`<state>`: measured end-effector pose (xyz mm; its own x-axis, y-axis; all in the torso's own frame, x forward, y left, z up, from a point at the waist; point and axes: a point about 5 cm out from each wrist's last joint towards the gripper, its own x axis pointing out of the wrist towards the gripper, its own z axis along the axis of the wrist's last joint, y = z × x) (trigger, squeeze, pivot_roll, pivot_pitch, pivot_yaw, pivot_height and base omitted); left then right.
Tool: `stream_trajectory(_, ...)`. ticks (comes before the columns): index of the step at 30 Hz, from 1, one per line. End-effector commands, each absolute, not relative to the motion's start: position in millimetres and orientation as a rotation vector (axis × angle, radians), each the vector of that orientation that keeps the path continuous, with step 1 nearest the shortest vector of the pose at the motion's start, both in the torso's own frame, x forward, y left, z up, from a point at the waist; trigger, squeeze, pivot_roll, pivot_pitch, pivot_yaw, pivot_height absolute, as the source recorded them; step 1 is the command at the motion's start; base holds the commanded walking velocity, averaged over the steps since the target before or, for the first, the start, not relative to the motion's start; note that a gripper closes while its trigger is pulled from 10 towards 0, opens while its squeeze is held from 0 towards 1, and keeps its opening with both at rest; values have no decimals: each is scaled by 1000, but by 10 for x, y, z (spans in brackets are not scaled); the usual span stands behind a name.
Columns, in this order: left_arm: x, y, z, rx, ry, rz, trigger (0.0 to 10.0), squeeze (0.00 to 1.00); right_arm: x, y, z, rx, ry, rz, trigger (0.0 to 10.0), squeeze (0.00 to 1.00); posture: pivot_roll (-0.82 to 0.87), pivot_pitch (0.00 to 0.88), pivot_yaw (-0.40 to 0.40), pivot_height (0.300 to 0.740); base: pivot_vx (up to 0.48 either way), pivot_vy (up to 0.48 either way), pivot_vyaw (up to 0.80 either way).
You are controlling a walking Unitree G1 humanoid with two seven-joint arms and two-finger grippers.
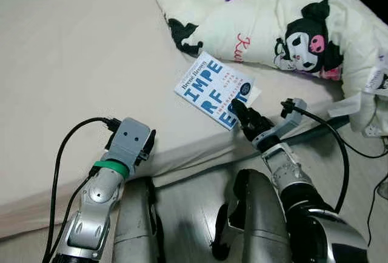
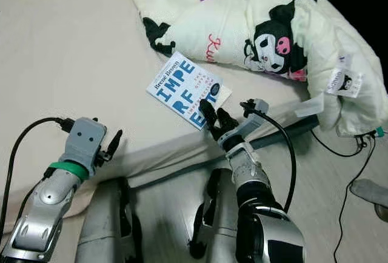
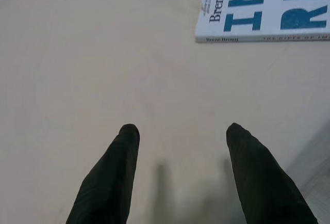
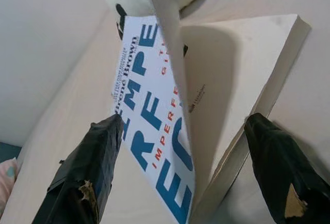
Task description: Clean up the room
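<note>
Both fingers of the right hand (image 1: 242, 113) spread wide, straddling the book's (image 1: 213, 89) lifted cover.

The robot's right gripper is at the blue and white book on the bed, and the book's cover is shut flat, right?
Not quite. The right gripper is at the book on the bed, but the cover is not flat: the right wrist view shows it lifted off the pages.
</note>
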<state>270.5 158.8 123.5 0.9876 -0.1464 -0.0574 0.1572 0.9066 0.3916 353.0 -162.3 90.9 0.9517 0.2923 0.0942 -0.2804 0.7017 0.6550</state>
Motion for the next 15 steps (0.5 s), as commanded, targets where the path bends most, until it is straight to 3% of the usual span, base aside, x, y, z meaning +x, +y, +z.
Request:
stream_trajectory(1,2655,1620,1202,413,57,-154,10000,0,3461,-1579,740,772,99,301,10000,0,202,297,89,560,0,0,0)
stream_trajectory(15,2547,1646,1223,425,88,-160,10000,0,3458,-1567,693,837,112,248,10000,0,232,327,104,560,0,0,0)
